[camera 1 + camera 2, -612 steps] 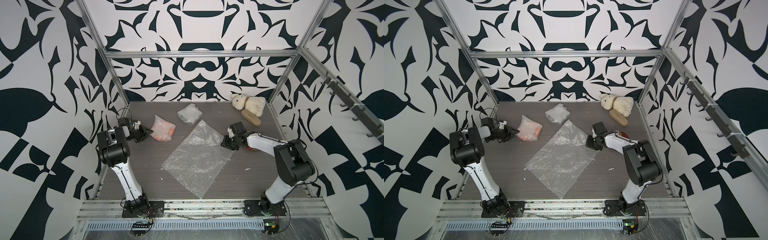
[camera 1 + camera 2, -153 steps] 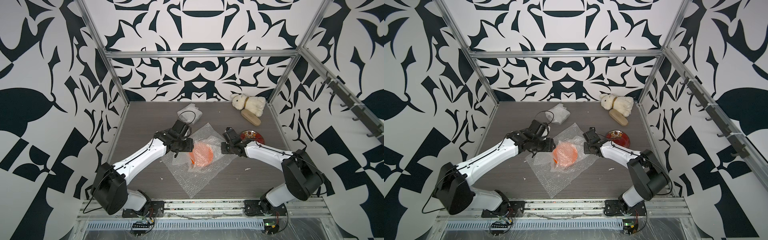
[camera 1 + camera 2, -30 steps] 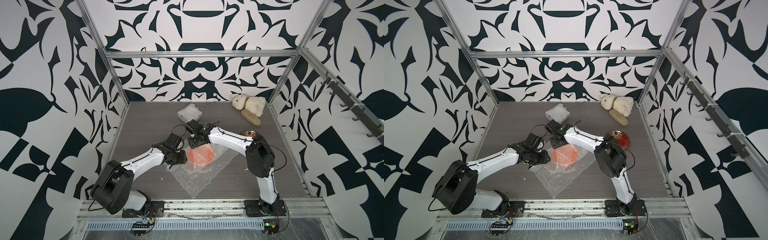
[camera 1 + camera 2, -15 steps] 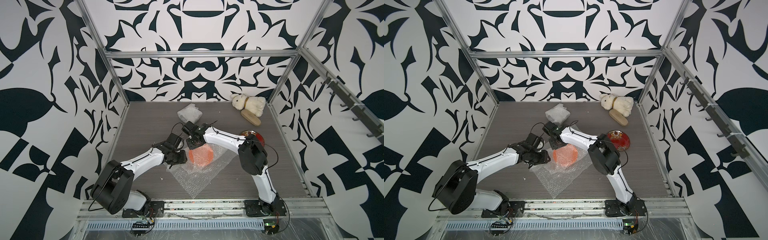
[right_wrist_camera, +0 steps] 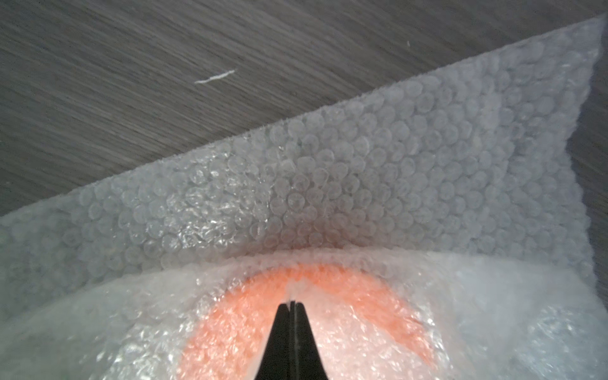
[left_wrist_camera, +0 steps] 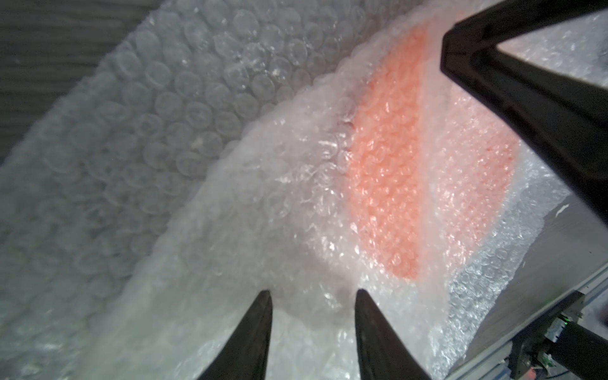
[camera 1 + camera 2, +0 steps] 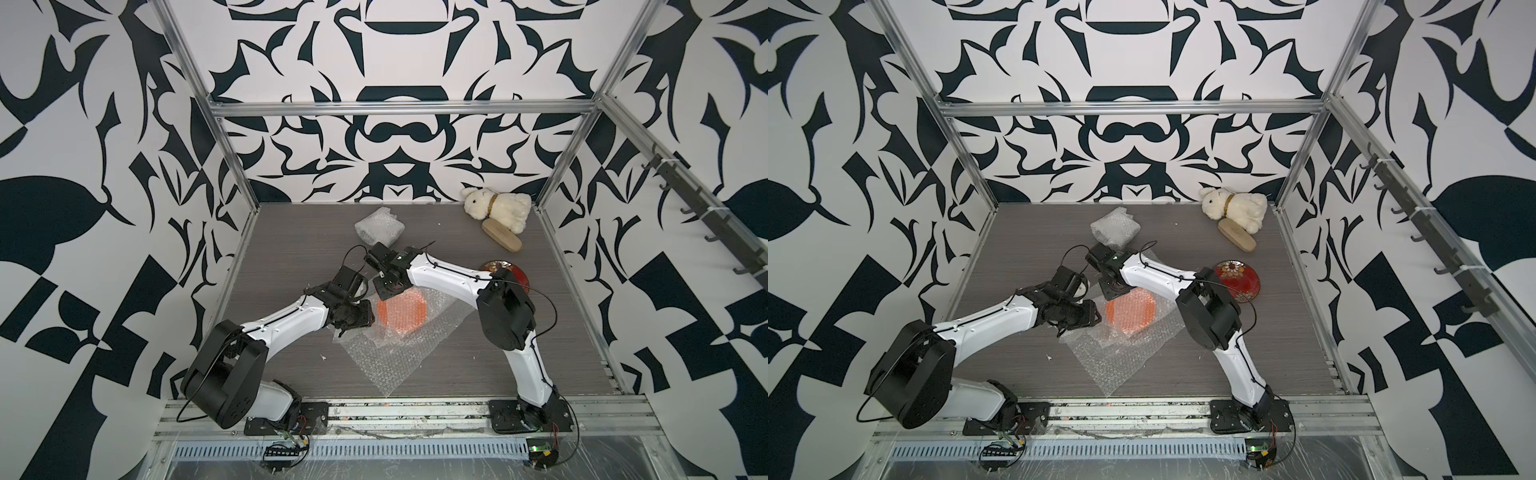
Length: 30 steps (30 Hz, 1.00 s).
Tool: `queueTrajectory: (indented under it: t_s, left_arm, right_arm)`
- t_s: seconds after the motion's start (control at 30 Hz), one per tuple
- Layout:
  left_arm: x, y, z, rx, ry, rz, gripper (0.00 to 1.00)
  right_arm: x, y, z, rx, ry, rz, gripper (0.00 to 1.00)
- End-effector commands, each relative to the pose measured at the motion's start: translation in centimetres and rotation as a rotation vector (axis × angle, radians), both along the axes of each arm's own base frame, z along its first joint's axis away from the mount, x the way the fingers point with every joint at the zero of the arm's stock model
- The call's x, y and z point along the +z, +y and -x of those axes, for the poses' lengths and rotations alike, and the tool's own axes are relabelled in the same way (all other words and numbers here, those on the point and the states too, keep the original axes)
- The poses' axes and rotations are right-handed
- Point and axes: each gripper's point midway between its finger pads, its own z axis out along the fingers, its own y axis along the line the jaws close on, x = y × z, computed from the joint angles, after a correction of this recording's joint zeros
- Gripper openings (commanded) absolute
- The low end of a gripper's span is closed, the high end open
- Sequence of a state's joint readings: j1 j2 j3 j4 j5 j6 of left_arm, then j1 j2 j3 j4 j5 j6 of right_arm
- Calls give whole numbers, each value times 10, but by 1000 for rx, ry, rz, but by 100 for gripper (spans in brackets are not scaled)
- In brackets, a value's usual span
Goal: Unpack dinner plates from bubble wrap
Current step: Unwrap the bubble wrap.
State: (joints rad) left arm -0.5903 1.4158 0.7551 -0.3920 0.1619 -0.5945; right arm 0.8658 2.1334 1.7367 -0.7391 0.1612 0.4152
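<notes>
An orange plate lies mid-table under folded bubble wrap. My right gripper is over the plate's far edge, shut, pinching a thin fold of the wrap. The left gripper is at the plate's left side, its fingers apart and resting on a milky mound of wrap. The orange plate shows through the layers. A dark red floral plate lies bare at the right, half hidden by my right arm in a top view.
A closed bubble-wrap bundle sits toward the back. A white plush rabbit and a tan wooden brush are in the back right corner. Metal frame posts and patterned walls enclose the grey table.
The right gripper has closed on the wrap over the orange plate and its elbow has swung left. The left arm has moved in toward the middle and its fingers have opened a little.
</notes>
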Motion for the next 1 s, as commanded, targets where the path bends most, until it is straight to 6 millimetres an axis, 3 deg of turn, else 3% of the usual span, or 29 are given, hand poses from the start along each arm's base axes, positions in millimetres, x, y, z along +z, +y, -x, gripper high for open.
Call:
queueTrajectory:
  t_s: [0.0, 0.6, 0.97]
  left_arm:
    - [-2, -1, 1, -8, 9, 4, 44]
    - [-5, 2, 0, 0, 5, -17, 44]
    - [-4, 3, 0, 3, 4, -24, 44]
  right_arm:
    - [34, -1, -1, -6, -68, -50, 0]
    - [58, -36, 29, -25, -92, -98, 0]
    - [59, -69, 57, -53, -78, -100, 0]
